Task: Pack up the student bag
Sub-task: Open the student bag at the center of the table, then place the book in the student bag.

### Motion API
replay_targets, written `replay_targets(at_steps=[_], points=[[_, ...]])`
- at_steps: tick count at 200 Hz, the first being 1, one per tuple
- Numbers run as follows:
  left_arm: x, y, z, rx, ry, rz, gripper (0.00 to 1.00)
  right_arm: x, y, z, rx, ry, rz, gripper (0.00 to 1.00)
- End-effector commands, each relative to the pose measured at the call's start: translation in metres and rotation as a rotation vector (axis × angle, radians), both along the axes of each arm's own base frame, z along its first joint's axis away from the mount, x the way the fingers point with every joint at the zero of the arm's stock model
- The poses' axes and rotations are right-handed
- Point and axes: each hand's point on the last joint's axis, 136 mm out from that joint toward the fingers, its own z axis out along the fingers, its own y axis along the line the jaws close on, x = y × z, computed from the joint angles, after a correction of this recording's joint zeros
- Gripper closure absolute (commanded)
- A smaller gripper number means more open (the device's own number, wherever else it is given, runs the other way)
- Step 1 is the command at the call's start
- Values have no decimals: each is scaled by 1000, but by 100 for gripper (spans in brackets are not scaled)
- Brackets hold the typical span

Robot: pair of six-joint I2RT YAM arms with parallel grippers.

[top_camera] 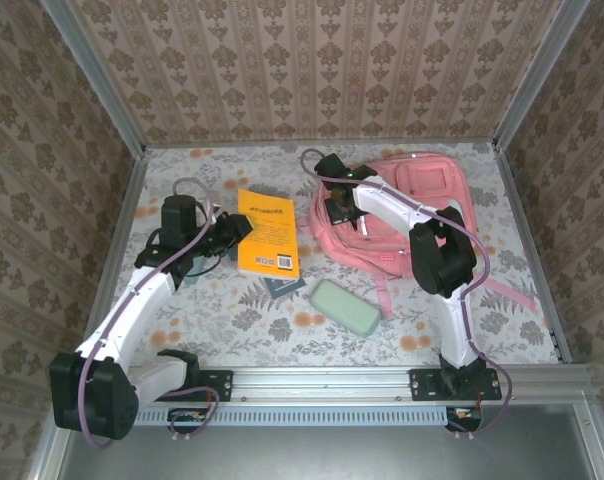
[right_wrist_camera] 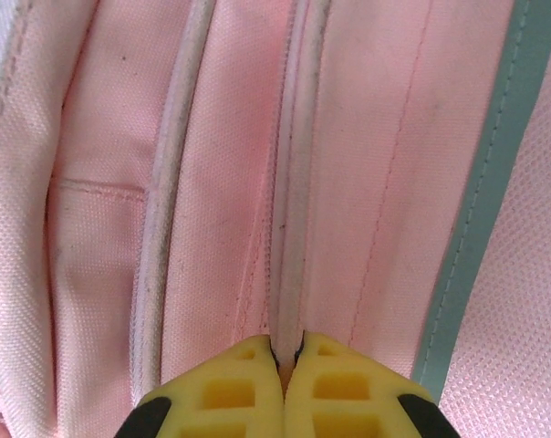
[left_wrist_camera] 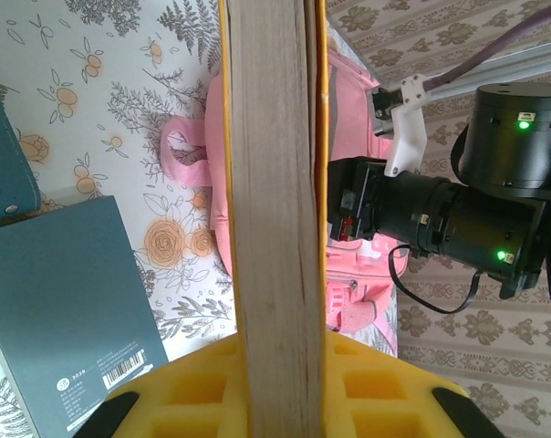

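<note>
The pink student bag (top_camera: 414, 198) lies at the back right of the table. At the bag's left end, my right gripper (top_camera: 338, 206) is shut on its edge; the right wrist view shows the yellow pads (right_wrist_camera: 326, 383) pinching a white piping seam (right_wrist_camera: 291, 182) of the pink fabric (right_wrist_camera: 385, 155). A yellow book (top_camera: 267, 232) is left of the bag, with my left gripper (top_camera: 230, 228) shut on its left edge. In the left wrist view the book's page edge (left_wrist_camera: 275, 182) runs between the yellow fingers (left_wrist_camera: 376, 388) toward the bag (left_wrist_camera: 353, 306).
A dark teal book (top_camera: 282, 287) (left_wrist_camera: 66, 310) lies just in front of the yellow one. A mint-green case (top_camera: 345, 306) lies to its right, near the bag's straps. The right arm's black wrist (left_wrist_camera: 458, 219) is close beside the yellow book. Patterned walls enclose the table.
</note>
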Motion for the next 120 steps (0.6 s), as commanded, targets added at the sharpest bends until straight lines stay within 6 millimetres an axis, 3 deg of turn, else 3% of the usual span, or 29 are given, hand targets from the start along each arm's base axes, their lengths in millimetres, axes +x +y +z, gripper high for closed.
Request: replay_targets(at_steps=[1, 35, 61, 97, 120], points=[[16, -3, 25, -23, -101, -1, 100, -6, 7, 43, 54, -45, 43, 100], [37, -8, 19, -44, -99, 20, 100, -13, 23, 121, 231, -170, 106, 100], [58, -16, 17, -39, -108, 40, 100, -22, 32, 168, 361, -219, 178, 100], [86, -37, 11, -27, -123, 42, 100, -31, 26, 203, 530, -207, 193, 100], [101, -60, 9, -48, -140, 35, 100, -35, 21, 220, 635, -209, 193, 100]])
